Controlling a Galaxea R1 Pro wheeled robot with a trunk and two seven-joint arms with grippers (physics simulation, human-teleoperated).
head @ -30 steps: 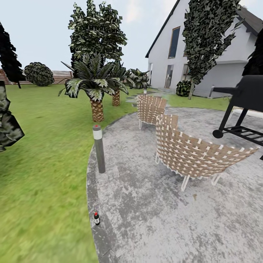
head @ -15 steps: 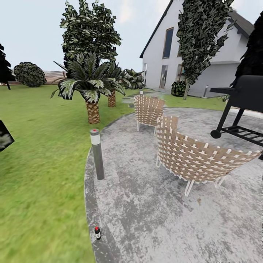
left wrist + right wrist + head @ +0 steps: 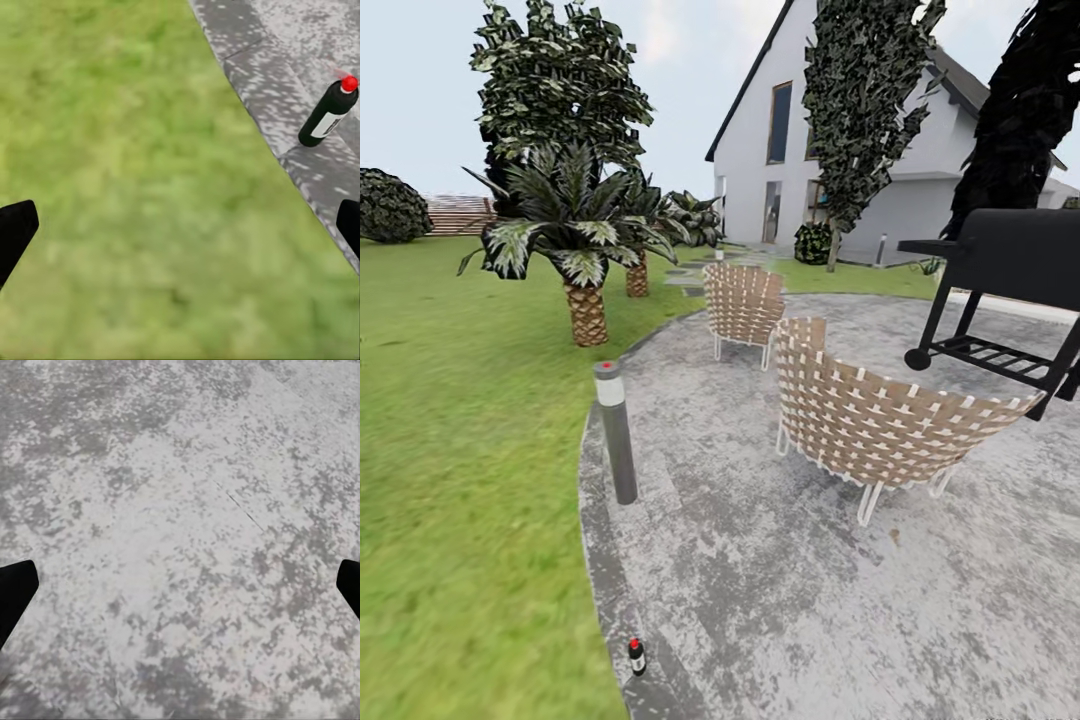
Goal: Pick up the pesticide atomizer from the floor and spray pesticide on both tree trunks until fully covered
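Head view showed the tiny dark pesticide atomizer with red tip (image 3: 636, 655) upright on the grey speckled stone floor (image 3: 780, 590), beside its kerb. Left claw (image 3: 180, 232) and right claw (image 3: 180, 589) hung spread apart, empty. A careless approach might topple that bottle onto the green lawn (image 3: 460, 450).

The pesticide atomizer (image 3: 637, 656) — a tiny dark bottle with a red tip and white band — stands upright on the floor (image 3: 780, 590), just inside its kerb edge. A tree (image 3: 857, 110) rises well beyond — trunk (image 3: 832, 250) thin, foliage dark.
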